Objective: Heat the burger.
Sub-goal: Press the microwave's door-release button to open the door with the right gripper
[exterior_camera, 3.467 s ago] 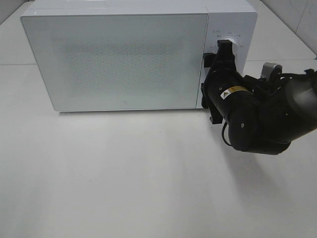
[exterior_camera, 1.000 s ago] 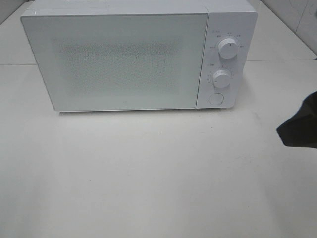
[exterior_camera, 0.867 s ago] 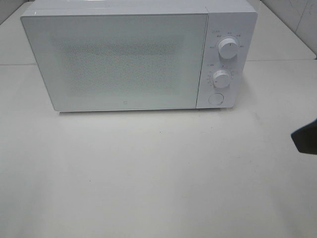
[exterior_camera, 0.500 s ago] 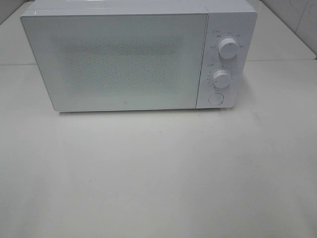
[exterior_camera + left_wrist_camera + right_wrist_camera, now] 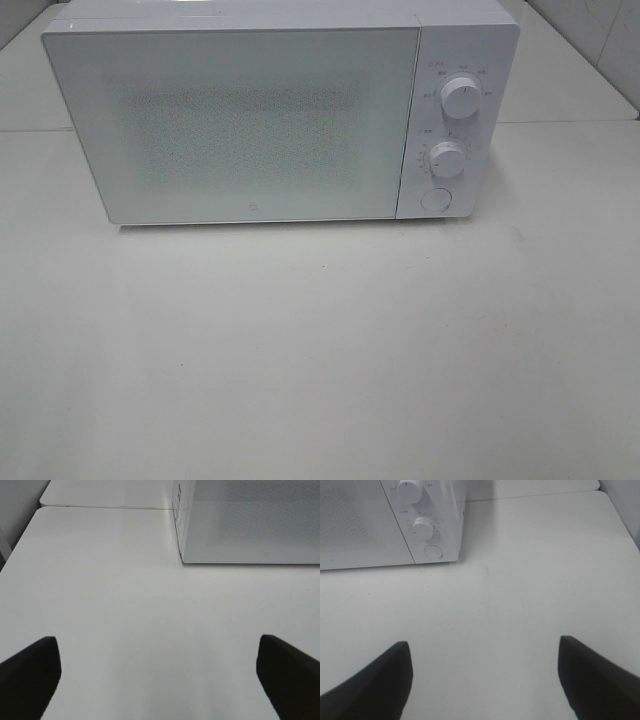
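White microwave [image 5: 250, 120] ahead of right hand [image 5: 482, 644]

Microwave [image 5: 250, 120]: white, door glossy and smooth, fine dotted mesh pattern behind it. Knobs [image 5: 459, 98] look like smooth white plastic. Desk [image 5: 320, 350]: off-white, matt, smooth.

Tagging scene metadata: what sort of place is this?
Probably a lab test bench staged as a kitchen counter rather than a real kitchen. A white microwave with its door shut and two dials stands on a plain white table.
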You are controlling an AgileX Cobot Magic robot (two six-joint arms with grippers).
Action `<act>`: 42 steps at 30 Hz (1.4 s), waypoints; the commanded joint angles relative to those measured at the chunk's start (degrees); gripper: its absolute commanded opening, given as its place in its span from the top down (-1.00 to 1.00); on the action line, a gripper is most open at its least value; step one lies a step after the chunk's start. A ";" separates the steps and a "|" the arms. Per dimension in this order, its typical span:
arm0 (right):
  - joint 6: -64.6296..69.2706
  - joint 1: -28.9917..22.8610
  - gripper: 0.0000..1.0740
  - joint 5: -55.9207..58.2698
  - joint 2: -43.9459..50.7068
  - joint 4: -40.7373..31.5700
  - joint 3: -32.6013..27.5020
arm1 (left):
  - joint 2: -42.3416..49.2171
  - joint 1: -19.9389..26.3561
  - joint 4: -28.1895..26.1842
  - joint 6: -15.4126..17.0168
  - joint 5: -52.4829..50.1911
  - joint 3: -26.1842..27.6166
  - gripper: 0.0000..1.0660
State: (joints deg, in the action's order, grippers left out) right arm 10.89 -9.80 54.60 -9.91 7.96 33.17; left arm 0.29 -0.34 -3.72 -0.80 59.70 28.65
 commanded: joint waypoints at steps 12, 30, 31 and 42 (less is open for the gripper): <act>0.52 7.85 -0.42 -1.89 11.12 -0.74 -2.52 | 1.49 0.00 -0.40 -0.11 -0.34 -0.17 -0.89; 0.29 8.37 -0.42 2.92 11.75 -2.98 -4.41 | 1.26 0.00 -0.40 -0.11 -0.34 -0.17 -0.89; 0.29 8.37 -0.42 2.92 11.75 -2.98 -4.41 | 1.26 0.00 -0.40 -0.11 -0.34 -0.17 -0.89; 0.23 8.37 -0.42 2.81 11.75 -2.98 -4.41 | 1.26 0.00 -0.40 -0.11 -0.34 -0.17 -0.89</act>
State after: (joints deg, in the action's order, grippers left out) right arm 10.94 -1.89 57.58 0.23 5.16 28.82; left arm 0.29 -0.34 -3.72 -0.80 59.70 28.65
